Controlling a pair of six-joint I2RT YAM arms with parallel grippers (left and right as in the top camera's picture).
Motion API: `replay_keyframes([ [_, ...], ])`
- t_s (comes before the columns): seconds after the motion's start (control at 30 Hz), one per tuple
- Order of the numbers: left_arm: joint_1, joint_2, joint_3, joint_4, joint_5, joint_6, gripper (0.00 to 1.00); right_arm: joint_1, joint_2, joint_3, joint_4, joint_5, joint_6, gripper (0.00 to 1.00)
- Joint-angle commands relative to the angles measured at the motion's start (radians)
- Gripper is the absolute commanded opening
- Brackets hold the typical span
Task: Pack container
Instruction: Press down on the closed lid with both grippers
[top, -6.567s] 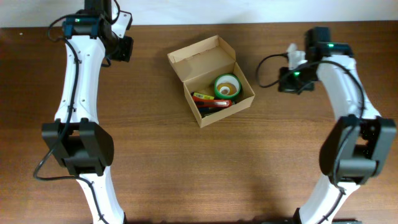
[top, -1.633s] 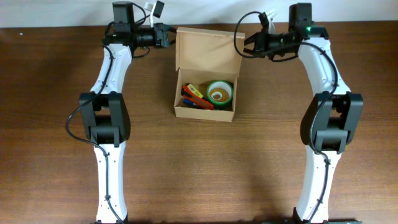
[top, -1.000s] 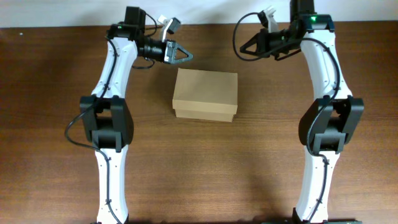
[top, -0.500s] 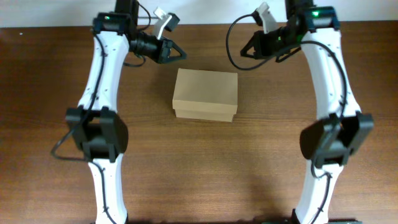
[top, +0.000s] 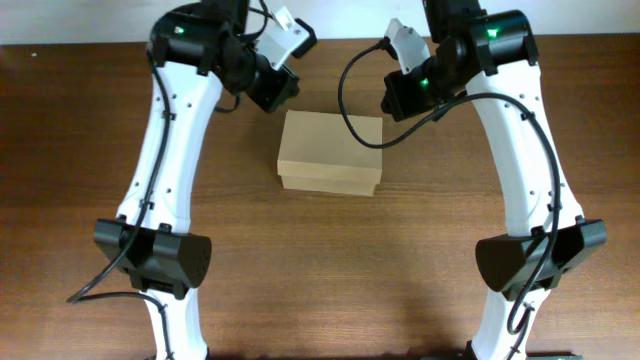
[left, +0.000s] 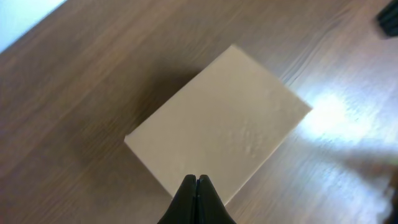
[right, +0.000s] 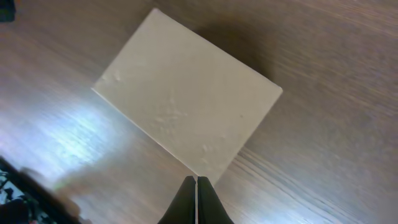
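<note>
The container is a plain tan cardboard box in the middle of the table, with its flap lid down flat, so its contents are hidden. My left gripper hangs shut and empty above the box's back left corner. In the left wrist view its black fingertips press together over the near corner of the container. My right gripper hangs shut and empty above the back right corner. The right wrist view shows its gripper just off a corner of the container.
The brown wooden table ends at a pale wall strip along the back. Both white arms arch in from the front left and front right. A black cable loops from the right arm over the box's back right corner.
The lid, open earlier over a tape roll and pens, is now shut. In the last half second both shut grippers lifted and drew in over the box's back corners.
</note>
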Motion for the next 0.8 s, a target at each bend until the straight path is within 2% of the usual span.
replay_keyframes([
  [0.0, 0.009, 0.009, -0.074, 0.022, -0.068, 0.012, 0.02, 0.006, -0.003, -0.01, -0.002, 0.042, -0.005, 0.04],
  [0.3, 0.016, 0.009, -0.238, 0.106, -0.07, -0.007, 0.02, 0.007, -0.003, -0.191, 0.066, 0.009, -0.004, 0.04],
  [0.77, 0.055, 0.009, -0.333, 0.154, -0.057, -0.014, 0.02, 0.013, -0.012, -0.373, 0.142, -0.094, 0.007, 0.04],
])
